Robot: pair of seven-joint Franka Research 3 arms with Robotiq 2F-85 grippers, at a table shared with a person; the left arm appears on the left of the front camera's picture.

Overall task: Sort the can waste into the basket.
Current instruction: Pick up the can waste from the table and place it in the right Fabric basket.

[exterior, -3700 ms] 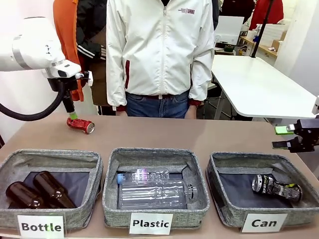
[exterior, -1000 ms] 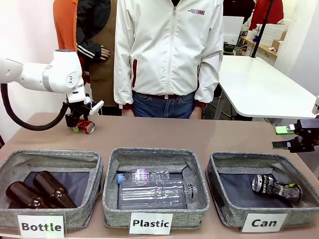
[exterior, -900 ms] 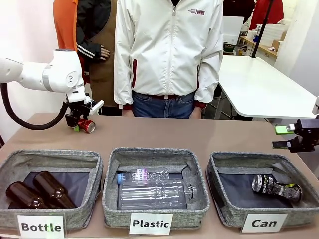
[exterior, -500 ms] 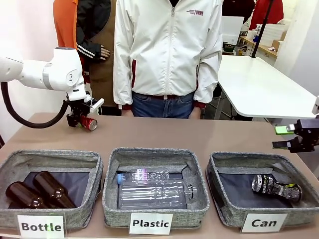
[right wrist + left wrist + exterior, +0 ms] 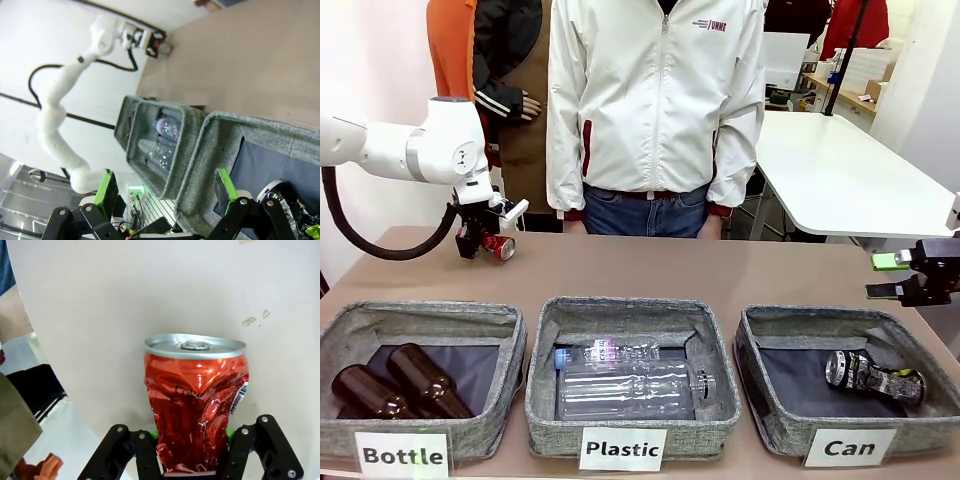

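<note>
Left gripper (image 5: 482,243) has the dented red can (image 5: 498,246) clamped between its green pads, out past the far right corner of the "Bottle" bin (image 5: 420,378), close to the far edge of the table (image 5: 720,268). From my left wrist cam the grip looks solid: red can (image 5: 196,402) stands up out of the fingers with its silver top facing the lens, crumpled waist squeezed on both sides at the bottom, and the left gripper (image 5: 192,460) is shut tight on it.

Taking the "Can" basket (image 5: 850,392) as my reference: it's the rightmost of the three grey bins along the near edge, and the red one is well apart from it, diagonally off to the far left. Between them sits the "Plastic" bin (image 5: 632,376) with clear plastic bottles (image 5: 630,382) lying in it, and beyond that the "Bottle" bin with two brown glass bottles (image 5: 395,384).

Black can (image 5: 873,376) with the silver top is already lying on its side inside the "Can" basket, toward its right end.

Right gripper (image 5: 898,276) hangs just behind the basket's far right corner, fingers spread wide, nothing in them. Right wrist cam agrees: the right gripper (image 5: 165,192) has its green pads well apart, looking down over the basket (image 5: 235,137) rim.

A person in a white jacket (image 5: 655,100) stands at the far side, arms down.
</note>
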